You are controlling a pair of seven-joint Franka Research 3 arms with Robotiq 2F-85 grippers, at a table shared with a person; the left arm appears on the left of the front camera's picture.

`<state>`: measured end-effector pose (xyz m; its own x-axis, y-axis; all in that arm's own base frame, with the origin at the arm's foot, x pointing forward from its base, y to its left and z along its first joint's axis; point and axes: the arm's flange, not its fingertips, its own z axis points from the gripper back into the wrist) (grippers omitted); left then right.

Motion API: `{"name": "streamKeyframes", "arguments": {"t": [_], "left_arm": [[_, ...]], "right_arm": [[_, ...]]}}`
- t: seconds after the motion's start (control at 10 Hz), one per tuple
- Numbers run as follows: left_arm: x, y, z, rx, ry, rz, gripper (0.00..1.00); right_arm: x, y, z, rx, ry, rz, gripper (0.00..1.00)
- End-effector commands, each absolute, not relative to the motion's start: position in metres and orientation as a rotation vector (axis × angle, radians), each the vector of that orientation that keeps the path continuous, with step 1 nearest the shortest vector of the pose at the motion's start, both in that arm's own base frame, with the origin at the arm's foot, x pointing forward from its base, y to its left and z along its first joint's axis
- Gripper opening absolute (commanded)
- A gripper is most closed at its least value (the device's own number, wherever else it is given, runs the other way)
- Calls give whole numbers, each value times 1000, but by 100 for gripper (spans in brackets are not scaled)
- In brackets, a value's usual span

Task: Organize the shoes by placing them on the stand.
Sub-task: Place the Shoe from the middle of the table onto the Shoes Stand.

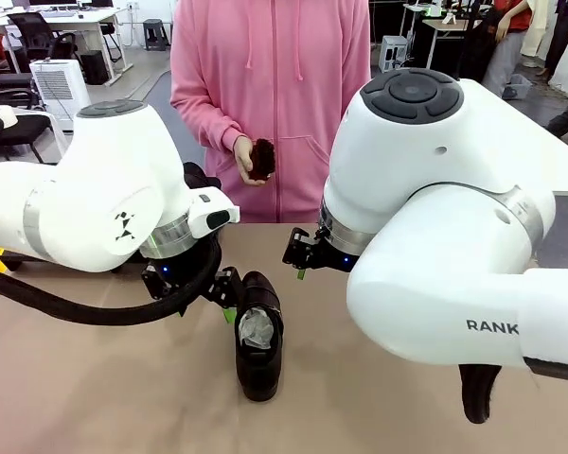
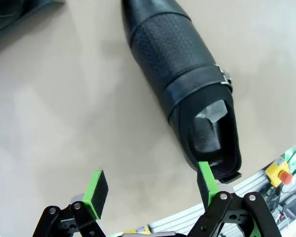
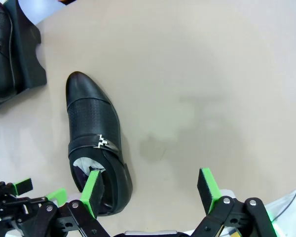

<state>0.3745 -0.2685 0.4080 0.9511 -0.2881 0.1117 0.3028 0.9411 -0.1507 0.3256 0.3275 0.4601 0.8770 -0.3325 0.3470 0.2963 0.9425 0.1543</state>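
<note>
Currently both claws hang released over the desk (image 1: 95, 388): left claw (image 2: 153, 190) just beside a shoe (image 2: 187, 94), right claw (image 3: 150, 190) near it.

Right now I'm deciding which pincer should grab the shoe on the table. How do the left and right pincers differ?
The left pincer hangs right at the shoe's heel end; the right pincer sits farther back, apart from it. In its wrist view the left pincer's pad stands by the shoe's heel; the right's does not bracket it. Both are open and empty.
</note>
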Motion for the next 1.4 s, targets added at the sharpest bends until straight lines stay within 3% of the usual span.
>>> {"name": "streamKeyframes", "arguments": {"t": [0.0,0.8,1.3], "left_arm": [[368,-275,406,-222,-48,-313,93],[373,-311,351,-144,6,-199,93],[376,-309,354,-149,7,-188,15]], "right_arm": [[329,326,464,116,-368,-313,100],[329,326,464,116,-368,-313,100],[329,326,464,116,-368,-313,100]]}}
